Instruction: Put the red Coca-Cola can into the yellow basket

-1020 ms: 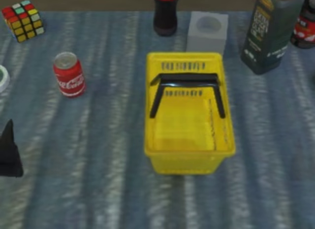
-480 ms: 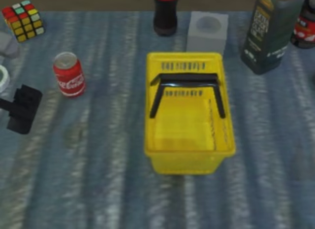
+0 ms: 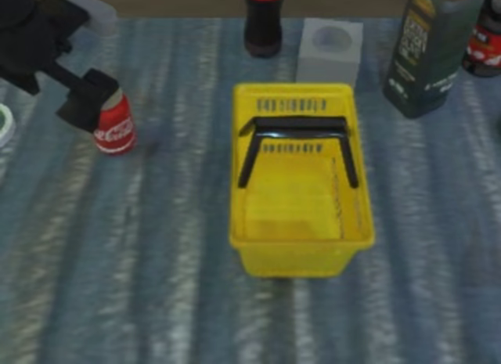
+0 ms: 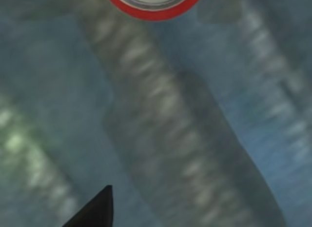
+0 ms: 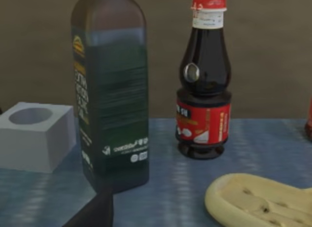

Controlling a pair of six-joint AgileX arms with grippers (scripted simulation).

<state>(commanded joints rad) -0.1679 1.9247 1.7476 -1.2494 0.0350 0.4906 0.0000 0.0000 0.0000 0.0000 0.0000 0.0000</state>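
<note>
The yellow basket (image 3: 301, 180) sits at the centre of the frame, long axis running top to bottom, black handle folded across its upper half, with bare blue table (image 3: 156, 286) on its left, right and below. At upper left the red Coca-Cola can (image 3: 116, 127) stands upright, well apart from the basket. Our left gripper (image 3: 84, 106) hangs just left of the can; we cannot tell its jaw state.

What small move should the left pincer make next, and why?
Probably move right, over the can, before lowering. The left pincer hovers just left of the can; the can stands upright on the table, left of the basket, not yet gripped.
</note>
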